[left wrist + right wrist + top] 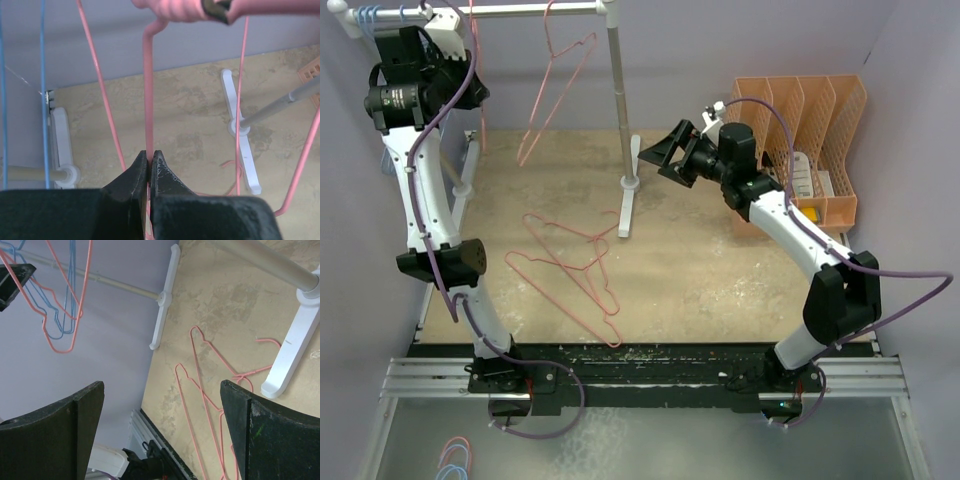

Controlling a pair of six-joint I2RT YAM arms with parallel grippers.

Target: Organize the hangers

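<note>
- Left wrist cam: left end effector (149, 157) is clamped shut on a pink hanger (147, 95). The wire is pinched right btwn the fingertips and runs straight up to the twisted neck at frame top.
- More pink wire slants down on either side of the clamped strand; can't tell which hanger each bit belongs to.
- Blue hangers (44, 75) hang just left of that end effector, not touching it.
- Top cam: left arm reaches high to the far-left end of the rack (617, 100) rail, and the gripped hanger's wire drops down beside the arm.
- 2nd pink hanger (558, 90) hangs off the rail btwn the left end effector and the rack's upright, untouched.
- Two pink hangers (570, 268) lie flat on the counter (720, 270), crossing each other, near the rack foot & well apart from both end effectors.
- Right end effector (660, 156) is spread wide w/ nothing in it, in the air right of the upright. Orange file holder (820, 120) sits behind it.
- Right wrist cam: the counter hangers show btwn the spread fingers (260, 435), no contact.
- A few more blue/pink hangers (455, 462) show near-left, below the counter edge.
</note>
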